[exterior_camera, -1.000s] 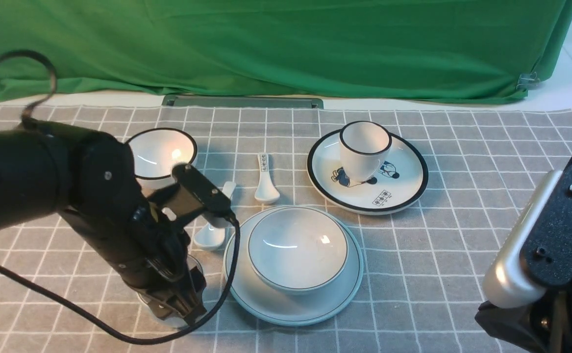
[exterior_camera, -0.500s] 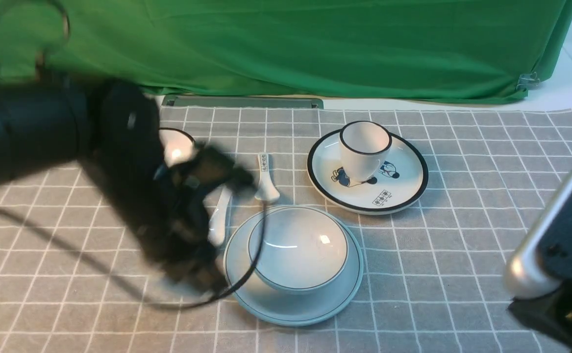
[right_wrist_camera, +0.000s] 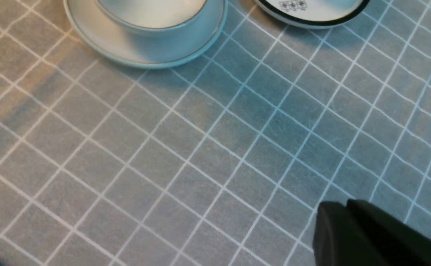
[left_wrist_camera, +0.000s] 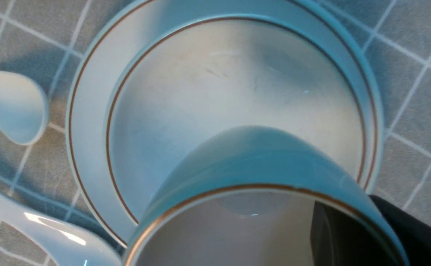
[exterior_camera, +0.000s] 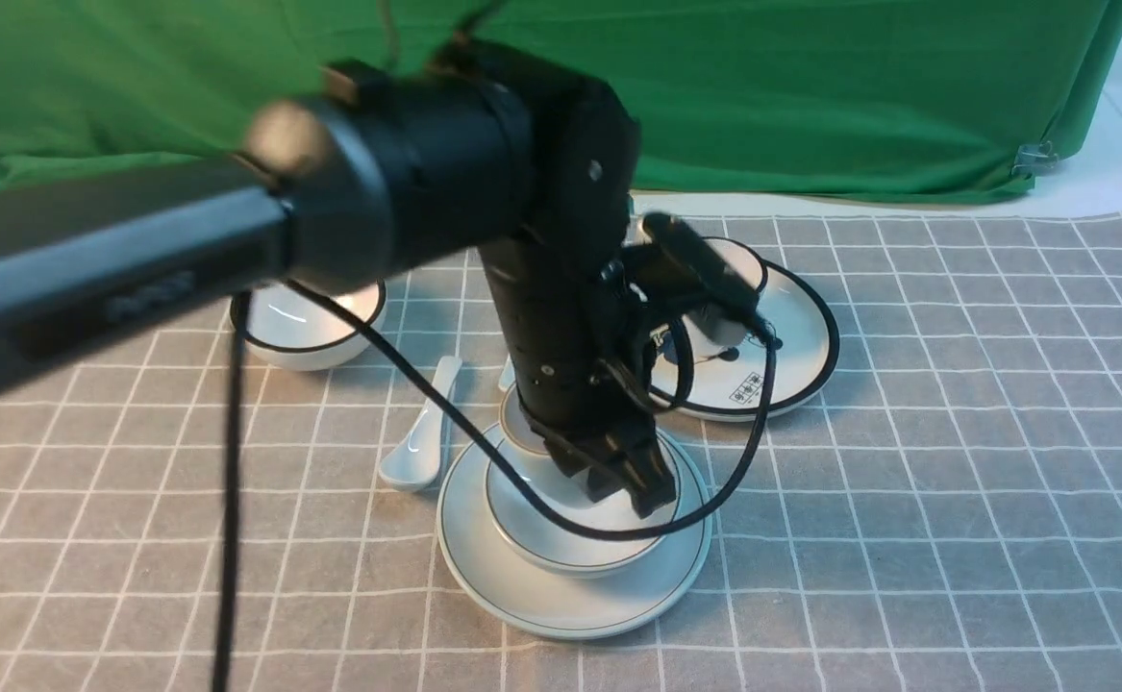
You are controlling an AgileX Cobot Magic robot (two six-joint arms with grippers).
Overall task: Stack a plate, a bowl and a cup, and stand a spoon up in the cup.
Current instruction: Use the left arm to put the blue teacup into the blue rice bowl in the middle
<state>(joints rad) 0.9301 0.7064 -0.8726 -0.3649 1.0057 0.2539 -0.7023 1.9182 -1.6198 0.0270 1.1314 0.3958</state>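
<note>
The white plate (exterior_camera: 522,601) lies on the checked cloth with the shallow bowl (exterior_camera: 561,553) sitting in it. My left gripper (exterior_camera: 618,476) hangs just over the bowl, shut on the small white cup (left_wrist_camera: 259,162). One finger is inside the cup and the other outside its wall. In the front view only an edge of the cup (exterior_camera: 520,428) shows beside the arm. The plain glossy spoon (exterior_camera: 421,432) lies flat just left of the plate. My right gripper (right_wrist_camera: 342,207) is shut on nothing, above bare cloth, and does not show in the front view.
A deep black-rimmed bowl (exterior_camera: 306,332) stands at the back left. A cartoon-print plate (exterior_camera: 791,356) sits at the back right, its cup mostly hidden by my left arm. The arm's cable (exterior_camera: 618,529) droops across the bowl. Green cloth closes the back.
My left gripper shut on the cup at the front left, lifted it and swung right, over the bowl. The right arm drew back out of the front view.
</note>
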